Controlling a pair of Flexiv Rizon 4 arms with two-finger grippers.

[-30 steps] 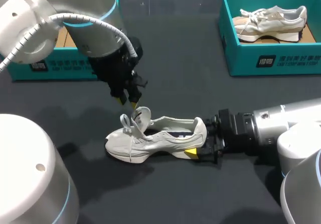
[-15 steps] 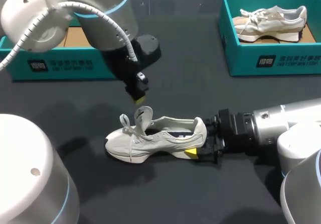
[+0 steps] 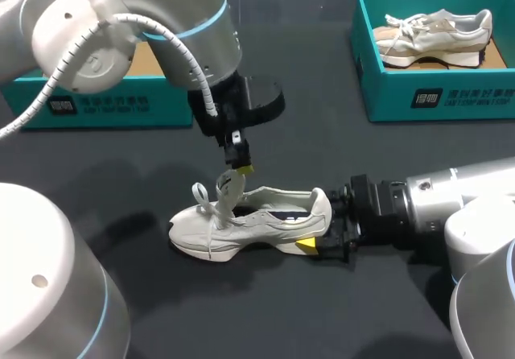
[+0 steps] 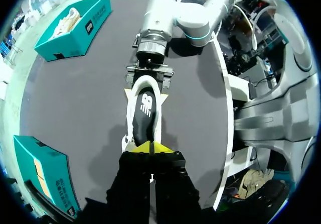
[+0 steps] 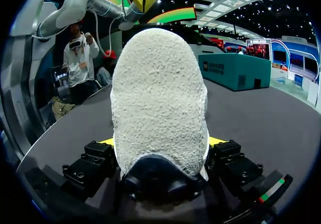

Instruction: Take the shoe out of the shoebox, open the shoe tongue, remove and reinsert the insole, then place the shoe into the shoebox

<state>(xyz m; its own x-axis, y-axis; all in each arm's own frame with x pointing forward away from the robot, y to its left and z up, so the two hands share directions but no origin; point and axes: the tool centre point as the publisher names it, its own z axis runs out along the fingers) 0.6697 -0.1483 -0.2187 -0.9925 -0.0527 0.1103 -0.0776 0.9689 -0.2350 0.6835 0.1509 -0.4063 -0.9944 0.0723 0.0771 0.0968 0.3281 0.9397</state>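
Table [image 3: 322,319]; shoe [image 3: 241,218] heel inside right gripper [image 3: 316,232] (clamped)

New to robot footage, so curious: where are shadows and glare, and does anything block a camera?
Head view: soft shadow on the dark table beside the pale grey sneaker; highlights on the left arm's white casing. Right wrist view: the sneaker's heel hides most of the right tool. Left wrist view: the left tool's black body covers the sneaker's toe.

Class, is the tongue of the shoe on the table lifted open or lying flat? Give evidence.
Lifted open: the shoe's tongue stands upright above the laces, the left pincer at its top; the insole shows inside.
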